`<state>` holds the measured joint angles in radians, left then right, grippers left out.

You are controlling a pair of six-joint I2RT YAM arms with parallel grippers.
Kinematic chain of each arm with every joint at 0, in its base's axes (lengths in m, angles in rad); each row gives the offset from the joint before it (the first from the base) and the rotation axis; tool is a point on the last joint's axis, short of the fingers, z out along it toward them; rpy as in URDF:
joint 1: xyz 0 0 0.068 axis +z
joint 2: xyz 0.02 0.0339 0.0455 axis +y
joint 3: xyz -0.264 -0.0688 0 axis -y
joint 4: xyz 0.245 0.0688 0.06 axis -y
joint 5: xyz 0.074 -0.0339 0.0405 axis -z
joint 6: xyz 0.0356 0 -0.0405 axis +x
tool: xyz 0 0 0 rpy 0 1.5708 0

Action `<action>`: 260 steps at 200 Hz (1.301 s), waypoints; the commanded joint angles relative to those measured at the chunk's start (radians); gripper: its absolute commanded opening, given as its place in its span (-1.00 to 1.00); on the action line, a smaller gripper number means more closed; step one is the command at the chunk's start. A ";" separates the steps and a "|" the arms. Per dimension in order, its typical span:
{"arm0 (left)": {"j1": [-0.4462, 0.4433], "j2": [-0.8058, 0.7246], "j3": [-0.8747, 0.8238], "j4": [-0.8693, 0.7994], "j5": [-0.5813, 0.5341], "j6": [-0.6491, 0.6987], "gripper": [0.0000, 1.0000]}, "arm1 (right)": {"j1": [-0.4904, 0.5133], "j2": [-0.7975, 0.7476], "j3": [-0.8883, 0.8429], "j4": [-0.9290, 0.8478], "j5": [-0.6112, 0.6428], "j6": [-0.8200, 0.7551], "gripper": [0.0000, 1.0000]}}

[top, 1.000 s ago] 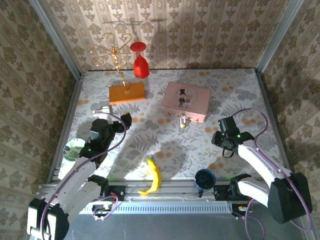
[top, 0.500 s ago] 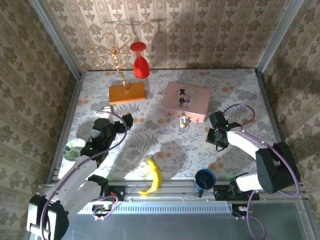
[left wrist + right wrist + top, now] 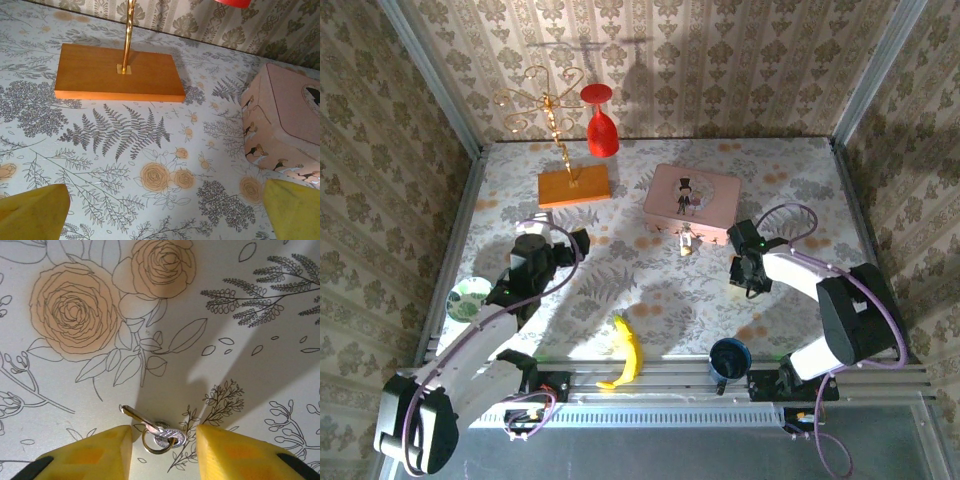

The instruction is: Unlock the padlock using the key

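Note:
The tiny pale-gold padlock (image 3: 686,243) hangs at the front of the pink box (image 3: 692,200). On the table lies a small silver key (image 3: 150,424) on a brass ring, its blade pointing left. My right gripper (image 3: 164,450) is open low over it, one yellow finger (image 3: 95,452) on each side of the key. In the top view the right gripper (image 3: 744,272) sits right of the padlock. My left gripper (image 3: 576,243) is open above bare tabletop, its yellow fingertips (image 3: 31,212) far apart, with the pink box (image 3: 282,117) ahead on the right.
A wooden base (image 3: 574,186) carries a gold wire stand, with a red glass (image 3: 602,128) hanging upside down from its right side. A banana (image 3: 626,354) and a dark blue cup (image 3: 729,356) lie near the front rail. A green plate (image 3: 468,297) sits at the left edge.
My right arm has swung left towards the pink box and come down over the key. The left gripper has edged slightly right.

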<state>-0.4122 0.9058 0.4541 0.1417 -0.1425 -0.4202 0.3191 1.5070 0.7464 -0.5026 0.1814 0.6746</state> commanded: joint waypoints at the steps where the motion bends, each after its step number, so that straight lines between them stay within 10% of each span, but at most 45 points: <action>1: -0.007 0.000 0.035 0.029 -0.005 -0.017 1.00 | 0.024 0.036 0.039 0.018 0.018 0.013 -0.34; 130: -0.029 0.006 0.056 0.037 -0.005 -0.023 1.00 | 0.118 0.013 0.104 -0.029 0.032 -0.018 -1.00; 260: -0.038 0.063 0.142 -0.033 0.105 -0.034 1.00 | 0.134 -0.230 0.050 0.085 -0.224 -0.124 -1.00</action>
<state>-0.4446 0.9611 0.5632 0.1287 -0.0990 -0.4282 0.4397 1.3354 0.8246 -0.4881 0.1009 0.6113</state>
